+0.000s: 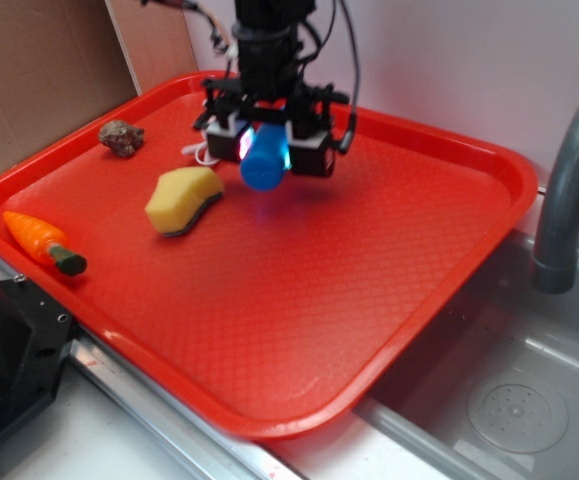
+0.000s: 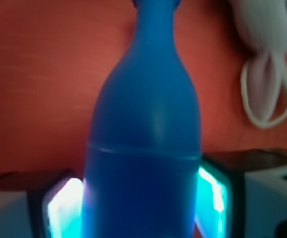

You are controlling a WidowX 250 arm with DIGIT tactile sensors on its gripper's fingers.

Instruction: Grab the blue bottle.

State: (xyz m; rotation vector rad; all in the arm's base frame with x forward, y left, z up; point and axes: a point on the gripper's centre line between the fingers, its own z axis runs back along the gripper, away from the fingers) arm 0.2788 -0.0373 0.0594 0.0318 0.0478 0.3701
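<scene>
Filling most of the wrist view, the blue bottle (image 2: 143,144) sits right against the lens, its base cut off by the lower edge and its cap lost past the top edge. Glowing cyan pads (image 2: 66,208) press against its body on both sides, so the gripper (image 1: 265,150) is closed around the bottle's lower half and holds it.

From the exterior view, the red tray (image 1: 299,300) is the biggest thing, spread over the counter with its right edge overhanging a grey sink (image 1: 509,400). A curved grey faucet (image 1: 569,190) rises at the right, its top cut off by the frame. The arm comes down from the top edge over the back of the tray, and only its lower part shows. The bottle points its round base toward that camera, lying roughly level between the fingers; whether it touches the tray or hangs just above it is hard to tell.

A yellow sponge (image 1: 184,199) with a dark underside lies left of the gripper, near but apart. A toy carrot (image 1: 41,242) rests by the tray's left rim. A small brownish lump (image 1: 122,137) sits at the far left; its nature is unclear. A white toy with loops (image 2: 267,54) lies beyond the bottle, blurred in the wrist view and mostly hidden behind the gripper in the exterior one.
</scene>
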